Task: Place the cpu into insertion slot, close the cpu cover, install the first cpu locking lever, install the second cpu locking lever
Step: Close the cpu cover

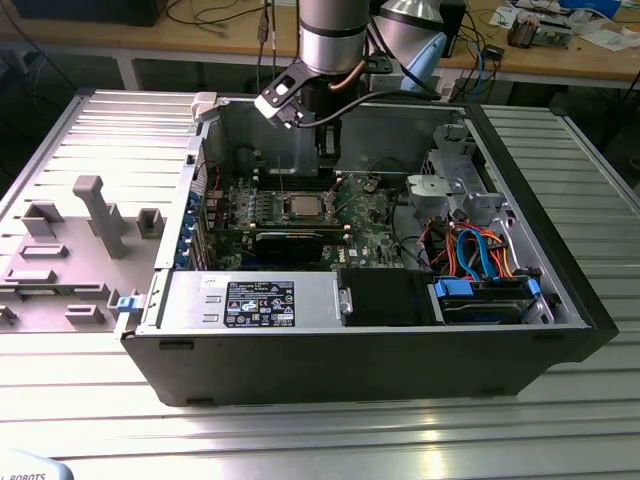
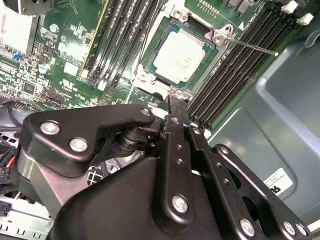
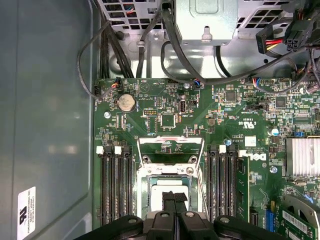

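**Exterior view:** one black sheet-metal computer case [image 1: 380, 370], open on top, lies on the ribbed silvery tabletop [image 1: 300, 440]. Inside are one green circuit board [image 1: 370, 235], one silvery labelled box [image 1: 250, 300], and blue and orange cables [image 1: 480, 250]. The small flat silvery-grey square cpu [image 1: 304, 206] sits in the square metal-rimmed insertion slot [image 1: 325, 206]. The black tool [image 1: 325, 170], on a silver arm, hangs just above the board beside the slot. One grey moulded plastic part [image 1: 70, 250] lies by the case, at the exterior view's left.

**Second wrist view:** the cpu [image 2: 182, 54], matte metal top with a greenish rim, is seated flat in the slot [image 2: 150, 82]. One thin metal locking lever [image 2: 255, 47] sticks out sideways. The tool [image 2: 177, 100] is narrow, its fingers nearly together and gripping nothing, with the tips at the slot's edge.

**First wrist view:** the thin silvery windowed cpu cover [image 3: 170, 139] looks lifted off the chip, and green board shows through its window. The tool [image 3: 175, 197] overlaps the cpu [image 3: 157, 197]. Two banks of black ribbed memory slots [image 3: 116, 185] flank the socket. There is also one round coin battery [image 3: 126, 102] and one finned silver heatsink [image 3: 302, 155].
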